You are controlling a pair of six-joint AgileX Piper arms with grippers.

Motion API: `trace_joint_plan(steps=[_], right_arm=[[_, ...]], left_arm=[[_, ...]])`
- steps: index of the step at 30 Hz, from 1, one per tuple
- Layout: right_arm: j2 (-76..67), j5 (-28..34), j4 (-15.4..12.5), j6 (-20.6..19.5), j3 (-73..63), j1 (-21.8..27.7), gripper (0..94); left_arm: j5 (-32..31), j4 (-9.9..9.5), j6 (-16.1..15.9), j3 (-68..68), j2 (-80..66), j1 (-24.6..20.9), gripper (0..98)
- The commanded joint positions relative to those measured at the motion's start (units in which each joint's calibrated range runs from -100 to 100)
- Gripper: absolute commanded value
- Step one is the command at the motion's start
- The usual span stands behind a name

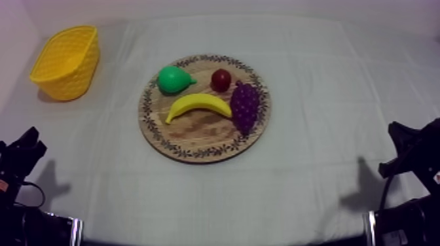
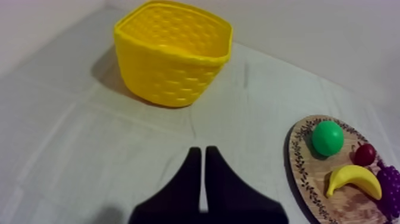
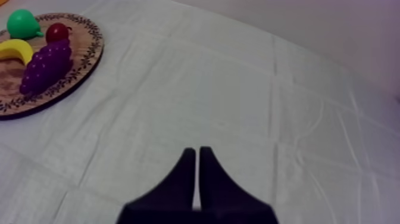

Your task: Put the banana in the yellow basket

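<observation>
Banana [image 1: 198, 105] lies on wooden board [image 1: 196, 149] (pear [image 1: 173, 80], grapes [image 1: 245, 106] beside it), yellow basket [image 1: 65, 62] well apart; left fingers [image 2: 191, 179] and right fingers [image 3: 184, 179] clenched together, empty, over bench [image 1: 314, 78].

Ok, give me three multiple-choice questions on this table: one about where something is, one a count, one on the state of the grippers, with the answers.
1. In the top view, the yellow basket stands: A) left of the wooden board; B) right of it; C) on it.
2. How many toy fruits lie on the board? A) two; B) three; C) four.
3. The left gripper and right gripper are: A) both shut on nothing; B) both open; C) each holding a fruit.

Answers:
1 A: the basket sits at the far left, apart from the board.
2 C: the banana, pear, small red fruit and grapes all lie on it.
3 A: each wrist view shows the fingers together as a narrow wedge over the cloth.
</observation>
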Motion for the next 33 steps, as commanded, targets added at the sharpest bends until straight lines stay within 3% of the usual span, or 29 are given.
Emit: trace_joint_plan(steps=[1, 21, 29, 33], right_arm=[[0.0, 0.0, 0.0, 0.0, 0.0, 0.0, 0.4], [0.0, 0.0, 0.0, 0.0, 0.0, 0.0, 0.4], [0.0, 0.0, 0.0, 0.0, 0.0, 0.0, 0.4], [0.0, 0.0, 0.0, 0.0, 0.0, 0.0, 0.4]], left_arm=[[0.1, -0.01, 0.0, 0.0, 0.0, 0.0, 0.1], [0.4, 0.00, -1.4, -0.9, 0.9, -0.6, 0.1], [0.2, 2.72, 0.8, -9.5, 16.4, 0.2, 0.0], [3.3, 3.00, 2.3, -19.8, 28.1, 1.1, 0.0]])
